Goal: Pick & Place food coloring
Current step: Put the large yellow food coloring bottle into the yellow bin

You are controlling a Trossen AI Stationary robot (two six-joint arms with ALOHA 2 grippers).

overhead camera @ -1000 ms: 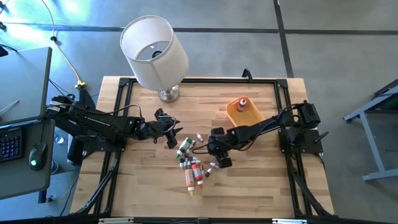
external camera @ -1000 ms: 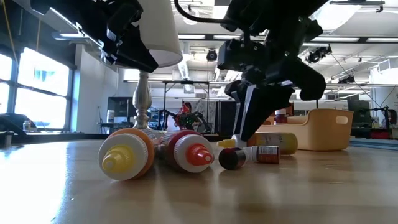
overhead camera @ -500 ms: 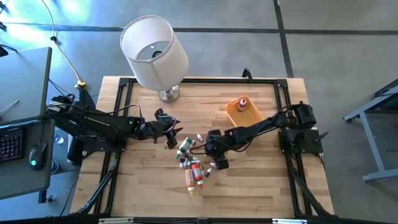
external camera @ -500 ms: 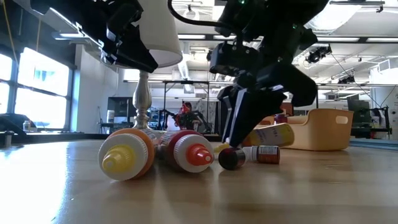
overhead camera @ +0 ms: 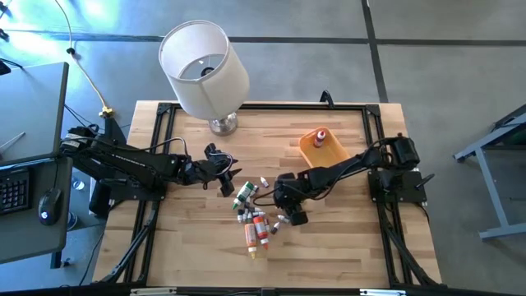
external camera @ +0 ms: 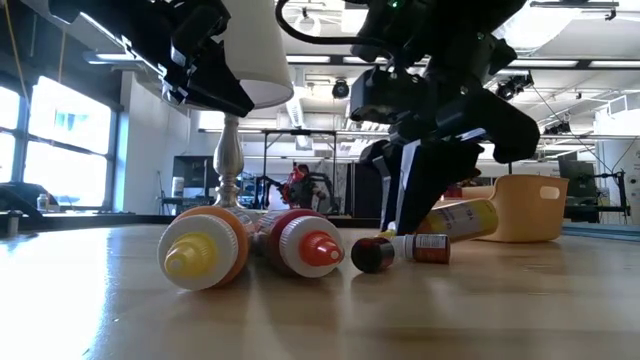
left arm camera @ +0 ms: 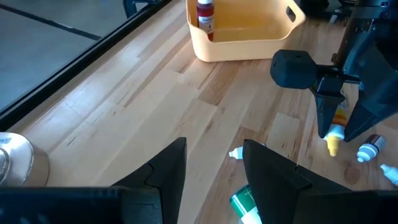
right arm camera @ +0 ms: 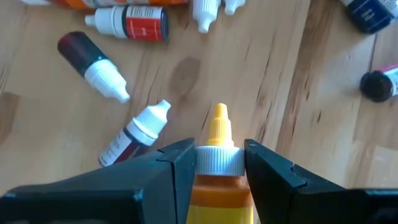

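- Food coloring bottles [overhead camera: 253, 218] lay scattered mid-desk [overhead camera: 329, 247]: small droppers with pointed caps.
- Right gripper [right arm camera: 217, 163] clenched a yellow bottle [right arm camera: 218, 165], white-collared, down among the others.
- Left gripper [left arm camera: 212, 163] hovered nearby, released.

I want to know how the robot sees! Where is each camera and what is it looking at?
High: above, looking down on table, both arms, lamp.
Low: at tabletop height, facing bottles; arms overhead.
Left wrist: past open left gripper toward bowl.
Right wrist: right gripper shut on yellow bottle.
Both wrist views share that yellow bottle.
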